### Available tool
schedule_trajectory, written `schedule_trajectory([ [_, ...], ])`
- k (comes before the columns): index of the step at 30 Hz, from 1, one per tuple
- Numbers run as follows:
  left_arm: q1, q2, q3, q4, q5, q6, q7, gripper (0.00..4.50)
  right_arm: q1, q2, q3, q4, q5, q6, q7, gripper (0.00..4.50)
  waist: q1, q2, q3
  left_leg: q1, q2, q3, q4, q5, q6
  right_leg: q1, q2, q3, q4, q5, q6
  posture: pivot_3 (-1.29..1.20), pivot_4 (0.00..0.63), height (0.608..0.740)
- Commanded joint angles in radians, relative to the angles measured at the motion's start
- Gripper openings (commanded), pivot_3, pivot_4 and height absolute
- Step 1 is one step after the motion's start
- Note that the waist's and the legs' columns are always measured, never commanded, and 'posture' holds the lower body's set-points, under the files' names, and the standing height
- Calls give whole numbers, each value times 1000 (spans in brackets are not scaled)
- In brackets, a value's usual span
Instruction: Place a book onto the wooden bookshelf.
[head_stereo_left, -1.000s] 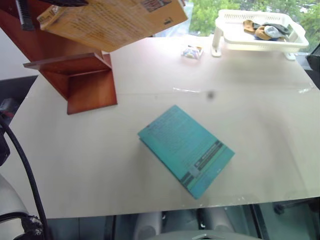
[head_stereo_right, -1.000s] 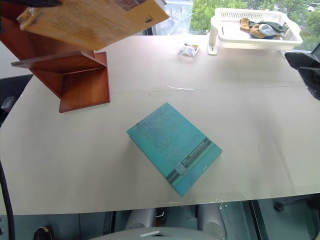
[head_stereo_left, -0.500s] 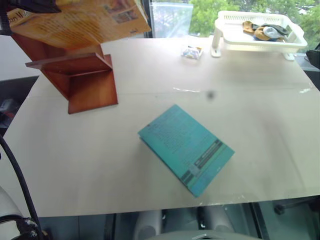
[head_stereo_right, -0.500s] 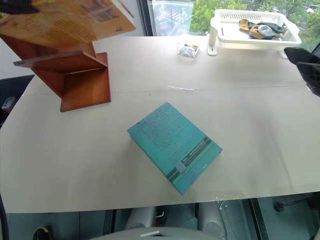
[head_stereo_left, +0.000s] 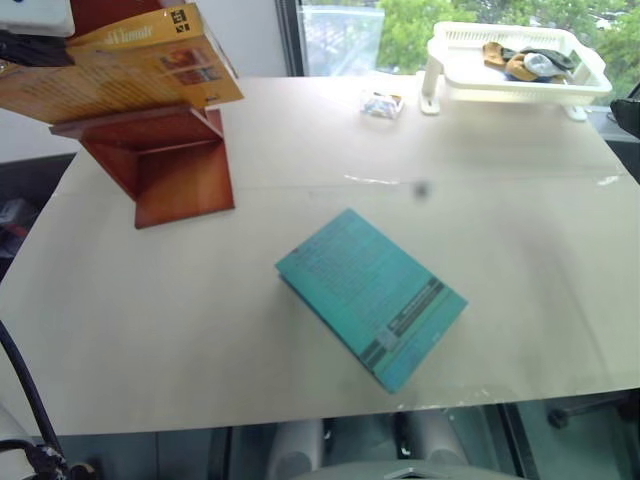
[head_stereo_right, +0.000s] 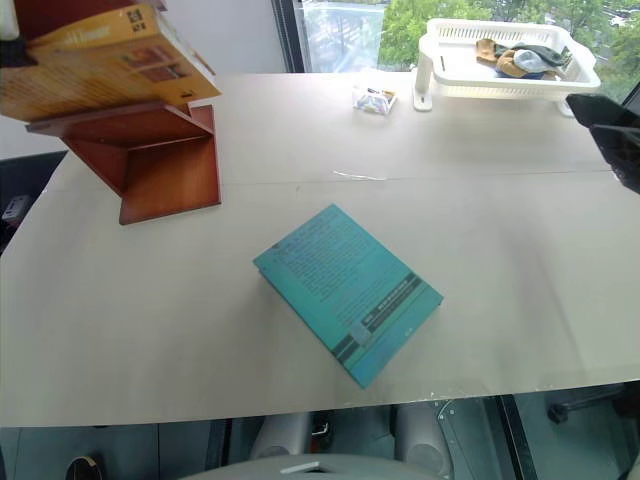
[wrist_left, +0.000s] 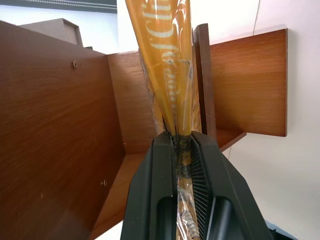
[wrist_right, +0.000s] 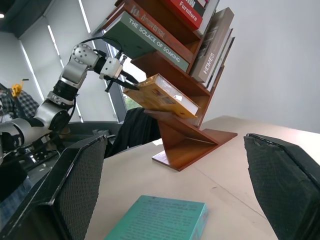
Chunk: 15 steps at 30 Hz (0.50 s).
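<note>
While the left gripper (wrist_left: 182, 150) stays clamped on the edge of the book (head_stereo_left: 120, 62), its two black fingers pinching the plastic-wrapped spine edge, the book has swung away from the middle of the bench (head_stereo_left: 300, 200) over the last second. Earlier it hung tilted out over the bench beyond the shelf's front edge; now it sits closer in against the wooden bookshelf (head_stereo_left: 165, 165), nearly level, its yellow spine with pale lettering facing out. From the right wrist view it hovers just above the lowest slanted shelf board, one end towards the upright panel. I judge the carry to be nearly done and the insertion under way; the book does not yet look to be resting on the board, so lowering and release remain.

The right gripper (wrist_right: 175, 195) stands wide apart, holding nothing, off to the right side of the bench.

On the pale bench a teal book (head_stereo_left: 372, 297) lies flat near the front, untouched. At the far edge a white basket (head_stereo_left: 520, 80) holds some crumpled cloth, and a small wrapped packet (head_stereo_left: 384, 103) lies beside it. Upper shelves already carry other books (wrist_right: 170, 25). Behind are windows with green trees, a white wall, and a dark chair.
</note>
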<state>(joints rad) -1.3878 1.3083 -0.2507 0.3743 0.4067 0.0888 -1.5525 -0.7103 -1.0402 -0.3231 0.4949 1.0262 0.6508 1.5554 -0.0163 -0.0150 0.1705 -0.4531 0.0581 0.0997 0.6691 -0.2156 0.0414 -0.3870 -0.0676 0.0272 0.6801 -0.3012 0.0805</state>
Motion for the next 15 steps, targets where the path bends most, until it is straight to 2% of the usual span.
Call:
schedule_trajectory([
  [1,17,6,25,-25,12,10,9,11,-28,-9,-17,-9,1,-16,59,4500,-2,0,0,0,0,0,0,0,0,0,0,0,0,0,0,0,150,740],
  [4,37,12,20,-25,28,1,12,11,-36,0,-14,-13,-10,-19,59,4500,-1,0,0,0,0,0,0,0,0,0,0,1,0,0,0,0,150,740],
  [6,56,19,16,-27,36,-10,11,1001,-37,5,-10,-19,-21,-20,59,4500,-1,0,0,0,0,1,0,0,0,0,0,1,0,0,0,0,150,740],
  [7,64,20,17,-29,35,-8,7,1206,-37,7,-5,-21,-29,-25,59,4500,0,0,0,0,0,1,0,0,0,0,0,1,0,0,0,0,150,740],
  [9,82,30,17,-21,56,-13,15,2313,-41,13,-4,-21,-41,-29,59,4500,1,0,0,0,0,1,0,0,0,0,0,1,0,0,0,0,150,740],
  [13,111,43,28,-11,75,-10,23,3914,-53,15,-6,-8,-53,-34,59,4500,3,0,0,0,0,1,0,0,0,0,0,1,0,0,0,0,150,740],
  [14,122,49,35,-13,71,-12,25,4255,-54,13,-7,-5,-55,-35,59,4500,3,0,0,0,0,1,0,0,0,0,0,1,0,0,0,0,150,740],
  [15,133,55,41,-14,69,-13,26,4255,-55,11,-8,-3,-56,-36,59,4500,3,0,0,0,0,1,0,0,0,0,0,0,0,0,0,0,150,740],
])
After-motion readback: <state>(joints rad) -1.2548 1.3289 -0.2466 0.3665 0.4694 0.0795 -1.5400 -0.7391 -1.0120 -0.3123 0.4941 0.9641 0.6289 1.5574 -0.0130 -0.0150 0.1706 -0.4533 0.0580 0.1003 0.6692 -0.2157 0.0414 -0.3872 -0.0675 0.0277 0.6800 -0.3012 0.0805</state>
